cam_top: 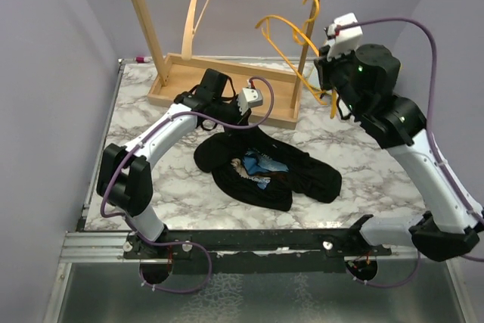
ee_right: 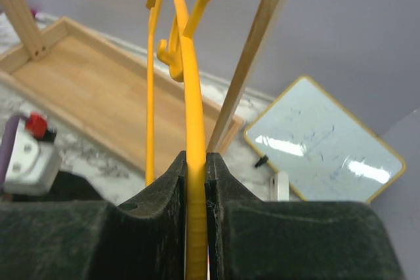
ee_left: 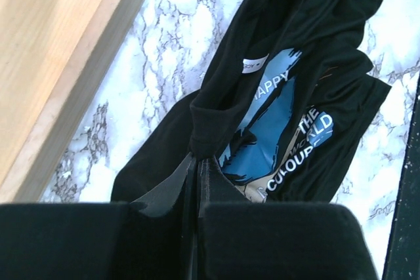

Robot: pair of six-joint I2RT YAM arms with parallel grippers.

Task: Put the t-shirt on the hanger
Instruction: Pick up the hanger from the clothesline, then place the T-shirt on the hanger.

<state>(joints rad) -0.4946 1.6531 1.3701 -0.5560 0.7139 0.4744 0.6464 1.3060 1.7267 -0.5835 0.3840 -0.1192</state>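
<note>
The black t-shirt (cam_top: 265,168) lies crumpled mid-table, its blue, tan and white print facing up (ee_left: 262,136). My left gripper (cam_top: 227,125) is at the shirt's far edge. In the left wrist view its jaws (ee_left: 197,160) are shut on a bunched fold of the black cloth. The yellow hanger (cam_top: 283,35) is held up in the air beside the rack's right post. My right gripper (cam_top: 325,90) is shut on one of its thin bars (ee_right: 190,83), which runs straight between the jaws (ee_right: 195,162). The hook curls at the top.
A wooden rack with a flat tray base (cam_top: 181,81) stands at the back of the marble table. A pale wooden hanger (cam_top: 198,5) hangs on it. Its right post (cam_top: 314,28) is close to the yellow hanger. A small whiteboard (ee_right: 321,142) is at the table's back right corner.
</note>
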